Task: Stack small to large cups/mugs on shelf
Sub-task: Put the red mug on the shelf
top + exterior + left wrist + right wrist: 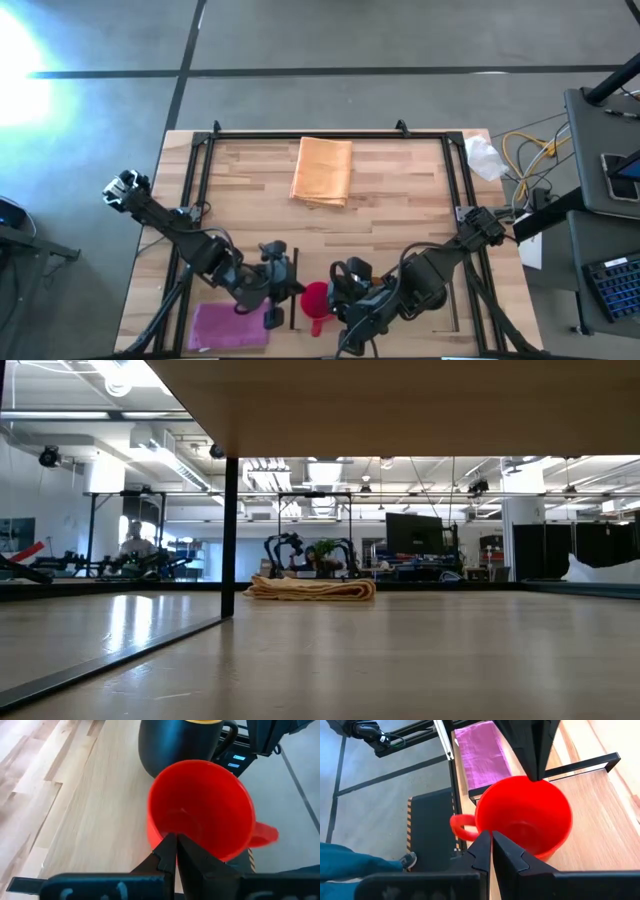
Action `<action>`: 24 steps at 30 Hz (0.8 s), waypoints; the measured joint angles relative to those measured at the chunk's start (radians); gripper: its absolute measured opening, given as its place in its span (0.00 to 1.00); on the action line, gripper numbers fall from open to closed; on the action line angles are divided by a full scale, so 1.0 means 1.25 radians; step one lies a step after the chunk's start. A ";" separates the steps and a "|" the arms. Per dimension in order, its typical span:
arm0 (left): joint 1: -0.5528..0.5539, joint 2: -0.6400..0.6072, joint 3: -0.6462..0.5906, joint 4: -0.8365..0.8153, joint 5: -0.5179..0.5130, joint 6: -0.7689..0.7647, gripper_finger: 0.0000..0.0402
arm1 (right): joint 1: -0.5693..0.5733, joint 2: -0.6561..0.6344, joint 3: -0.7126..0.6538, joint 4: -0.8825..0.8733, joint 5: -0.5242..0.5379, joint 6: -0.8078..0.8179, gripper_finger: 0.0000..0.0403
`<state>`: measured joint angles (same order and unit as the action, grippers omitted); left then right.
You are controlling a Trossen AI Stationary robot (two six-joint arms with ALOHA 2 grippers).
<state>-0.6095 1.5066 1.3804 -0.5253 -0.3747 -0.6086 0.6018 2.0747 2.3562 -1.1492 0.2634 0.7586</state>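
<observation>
A pink-red mug (315, 298) is open side up near the table's near edge, between my two grippers, its handle (318, 325) toward the near edge. My left gripper (290, 288) is shut at the mug's rim on its left side. My right gripper (338, 292) is shut at the rim on the right, near the handle (460, 827). A dark mug with a yellow inside (175, 745) stands just beyond the red mug in the left wrist view. The plain black mug is not in view. The shelf (400, 200) is pale wood edged by dark strips. My left gripper has its shut fingertips (170, 842) on the red mug's rim (535, 781), about a quarter turn from the handle, slanting down from the table's left. They reach only the top of the rim. Whether the mug stands on the wood or is lifted, I cannot tell. My right gripper has its shut fingertips (482, 845) in front of the rim beside the handle; whether they touch it, I cannot tell.
A folded magenta cloth (230, 325) lies near the near left corner. A folded orange cloth (322, 170) lies on the far middle of the wood and shows in the low view (310, 588). A white crumpled thing (485, 155) lies at the far right corner.
</observation>
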 joint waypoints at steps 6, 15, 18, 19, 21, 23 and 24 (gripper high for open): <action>0.002 0.000 0.000 0.006 0.001 0.005 0.00 | 0.000 0.000 0.000 -0.005 0.000 0.000 0.02; 0.001 -0.002 0.024 0.017 0.002 0.011 0.00 | 0.000 0.000 0.000 -0.023 0.000 0.000 0.02; 0.000 -0.003 0.032 0.017 0.002 0.011 0.00 | 0.000 0.000 0.000 -0.023 0.000 0.000 0.02; 0.000 -0.003 0.032 0.017 0.003 0.011 0.00 | 0.000 0.000 0.000 -0.023 0.000 0.001 0.02; -0.001 -0.004 0.032 0.016 0.003 0.011 0.00 | 0.000 0.001 0.000 -0.023 0.000 0.008 0.02; -0.002 -0.005 0.031 0.011 0.003 0.011 0.00 | 0.000 0.001 0.000 -0.023 0.000 0.015 0.02; -0.006 -0.005 0.030 0.008 0.003 0.011 0.00 | 0.000 0.001 0.000 -0.023 0.000 0.015 0.02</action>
<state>-0.6168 1.5009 1.4183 -0.5151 -0.3712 -0.5952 0.6018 2.0754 2.3561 -1.1774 0.2630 0.7776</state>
